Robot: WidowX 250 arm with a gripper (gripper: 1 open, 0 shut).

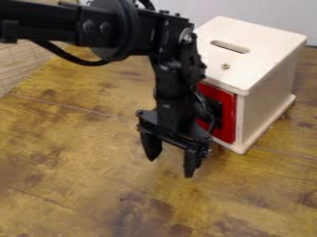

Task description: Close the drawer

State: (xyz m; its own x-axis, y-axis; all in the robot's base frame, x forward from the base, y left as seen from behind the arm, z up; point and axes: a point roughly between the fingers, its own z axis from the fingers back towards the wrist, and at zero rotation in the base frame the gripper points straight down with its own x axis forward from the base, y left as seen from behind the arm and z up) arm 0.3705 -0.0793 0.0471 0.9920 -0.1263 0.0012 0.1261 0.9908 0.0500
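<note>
Red box-shaped drawer [224,128] looks nearly or fully home in cream wooden slotted-top cabinet [257,56], flushness unclear behind arm; black two-fingered hand [171,165] before cabinet, fingers apart, empty; perhaps only a check or final push left.
</note>
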